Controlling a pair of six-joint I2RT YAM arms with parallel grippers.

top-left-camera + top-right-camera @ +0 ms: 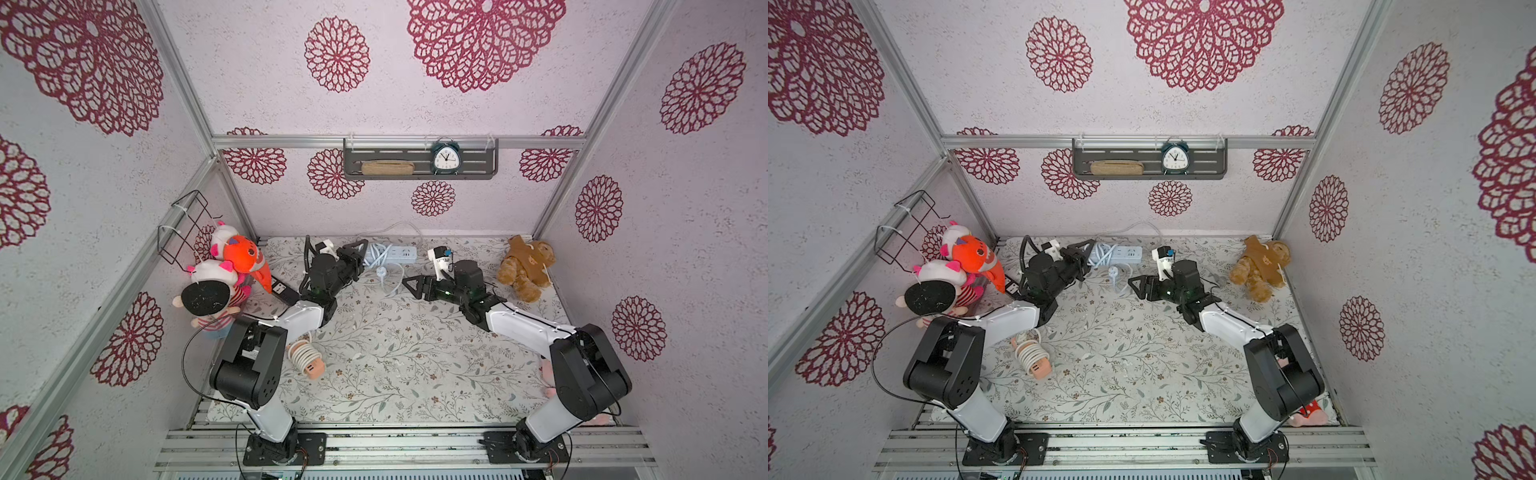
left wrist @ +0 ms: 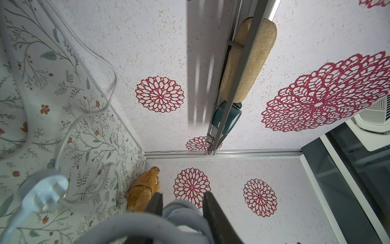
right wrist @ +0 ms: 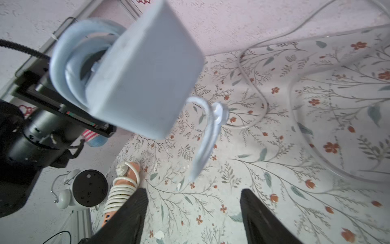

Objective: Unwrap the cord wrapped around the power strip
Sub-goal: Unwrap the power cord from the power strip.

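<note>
- Far left: a wire basket (image 1: 183, 226) is fixed to the side wall. A pile of plush toys (image 1: 220, 274) sits below it at the table (image 1: 415, 353) edge.
- A black power strip (image 1: 284, 291) lies partly under the plush toys, beside the left arm.
- Near the left arm's base, a peach power strip (image 1: 305, 357) lies flat with its white cable wound tightly round it.
- Left gripper (image 1: 360, 257) (image 2: 183, 206): jaws set narrow and clamped on the wrapped end of the white power strip (image 1: 399, 253) (image 1: 1129, 253). The grey cord loops bulge between and around the fingers (image 2: 211, 202).
- Cord (image 1: 376, 253): several loose coils remain round the left end of the power strip. One free length curls down to the table.
- Plug (image 1: 381, 272) (image 3: 219, 112): hangs above the table just in front of the power strip, apart from both grippers.
- The power strip is at the rear centre of the table, close to the back wall, with its sockets facing up. In the right wrist view (image 3: 143, 74) its free end appears to stand clear of the surface.
- Right gripper (image 1: 409, 289) (image 3: 192, 200): jaws wide, nothing between the fingers (image 3: 130, 217). It is well above the table, near the plug and not touching it.
- Back wall, above: a shelf (image 1: 478, 174) carries a beige pouch (image 1: 387, 168) and a teal alarm clock (image 1: 445, 160).
- Far right: a brown teddy bear (image 1: 525, 266) lies on the table, well apart from the power strip.
</note>
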